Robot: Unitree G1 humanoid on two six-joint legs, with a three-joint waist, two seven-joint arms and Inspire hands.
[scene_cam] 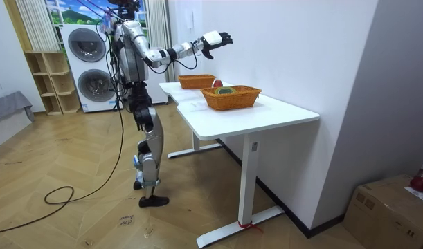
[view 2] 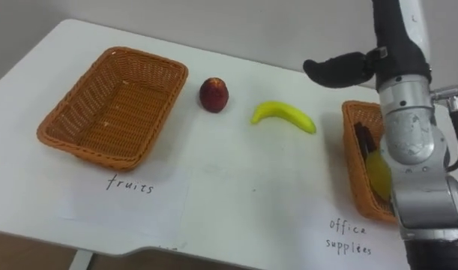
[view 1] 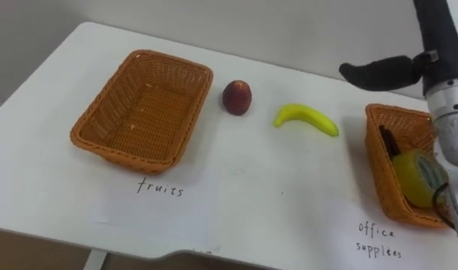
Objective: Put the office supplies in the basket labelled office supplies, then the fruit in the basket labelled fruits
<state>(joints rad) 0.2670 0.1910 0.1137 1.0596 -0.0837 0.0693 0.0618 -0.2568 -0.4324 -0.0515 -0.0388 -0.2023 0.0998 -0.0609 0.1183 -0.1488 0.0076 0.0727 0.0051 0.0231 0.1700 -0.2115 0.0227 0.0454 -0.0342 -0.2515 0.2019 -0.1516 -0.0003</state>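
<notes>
With the right robot hand (view 1: 378,73) held open and empty, the banana (view 1: 306,118) is seen lying below and to its left, and could be knocked across the tabletop (view 1: 251,187) if struck off-centre.

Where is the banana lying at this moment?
The banana lies on the table, right of centre in the left eye view, between the red fruit on its left and the office basket on its right, touching neither.
</notes>
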